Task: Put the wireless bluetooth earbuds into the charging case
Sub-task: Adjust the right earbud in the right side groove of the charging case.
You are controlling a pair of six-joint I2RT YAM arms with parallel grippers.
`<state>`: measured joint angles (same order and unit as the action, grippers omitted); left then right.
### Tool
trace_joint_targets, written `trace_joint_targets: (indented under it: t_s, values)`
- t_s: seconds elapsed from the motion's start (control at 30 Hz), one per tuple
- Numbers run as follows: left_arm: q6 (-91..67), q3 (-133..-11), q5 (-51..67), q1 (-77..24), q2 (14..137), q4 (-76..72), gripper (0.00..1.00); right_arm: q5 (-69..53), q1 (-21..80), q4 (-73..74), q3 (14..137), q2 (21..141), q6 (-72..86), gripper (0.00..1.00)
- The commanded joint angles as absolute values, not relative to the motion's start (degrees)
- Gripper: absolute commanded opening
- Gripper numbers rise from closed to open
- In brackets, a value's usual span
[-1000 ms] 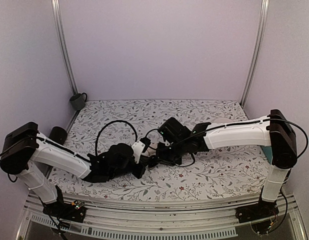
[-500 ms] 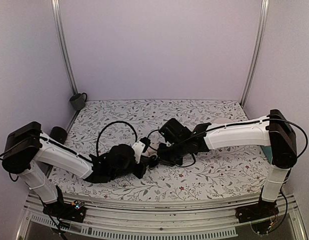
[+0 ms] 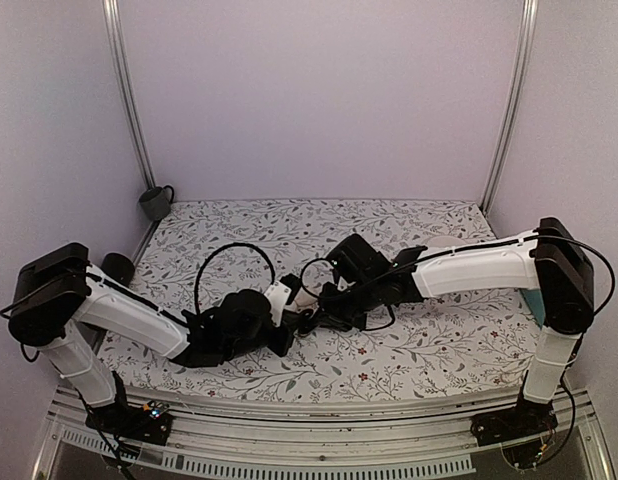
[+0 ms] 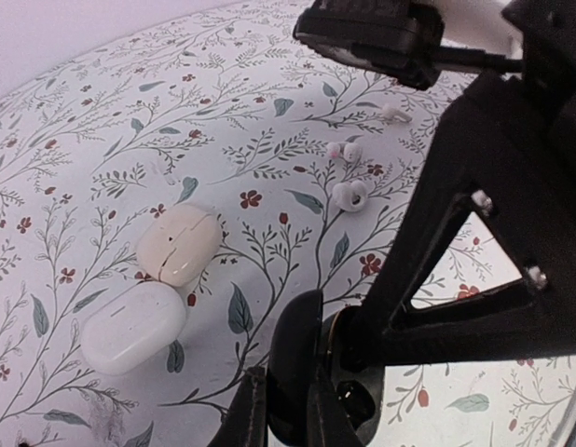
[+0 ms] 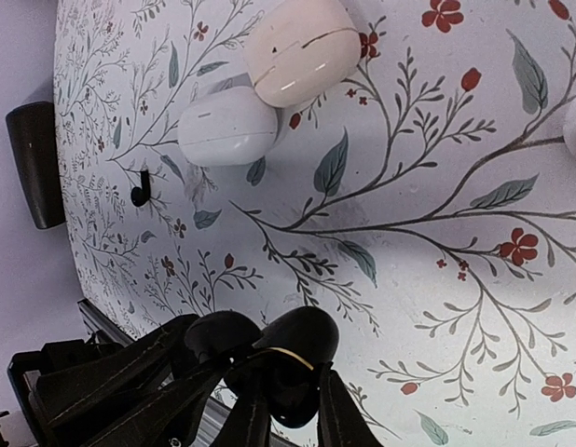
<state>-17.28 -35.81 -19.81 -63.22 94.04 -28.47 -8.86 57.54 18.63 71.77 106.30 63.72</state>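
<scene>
The charging case (image 4: 302, 368) is a small glossy black puck, open, with its lid upright. It is held above the floral table between both grippers. My left gripper (image 4: 281, 419) is shut on its lid. My right gripper (image 5: 293, 424) comes from the opposite side and is shut on the case body (image 5: 302, 368). In the top view the two grippers, left (image 3: 294, 325) and right (image 3: 317, 318), meet mid-table. One tiny black earbud (image 5: 139, 186) lies on the table to the left. I cannot find the other earbud; the case's cavity is too dark to tell.
A cream oval case (image 4: 181, 244) and a white oval case (image 4: 134, 326) lie close beside the grippers. Small white earbuds (image 4: 349, 194) are scattered beyond. A black cylinder (image 3: 116, 268) stands at the left edge and a grey cup (image 3: 156, 202) at the back left.
The right wrist has shifted slightly right and tilted while staying at the case. The left arm has barely moved and keeps its hold.
</scene>
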Motion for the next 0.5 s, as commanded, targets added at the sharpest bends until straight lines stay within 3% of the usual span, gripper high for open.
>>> trace_joint_targets:
  t_s: [0.0,0.3,0.47]
  values:
    - [-16.9,-37.4,-20.6,-63.9,96.0,-34.5,0.00,-17.2,57.2,8.8,69.7,104.1,67.1,0.18]
    - [-16.8,-37.5,-20.8,-64.1,98.1,-36.9,0.00,-19.5,56.9,3.2,67.6,104.2,69.4,0.14]
    - [-16.5,-38.1,-21.1,-64.1,98.9,-37.5,0.00,-21.6,56.8,-1.3,65.4,103.9,72.3,0.18]
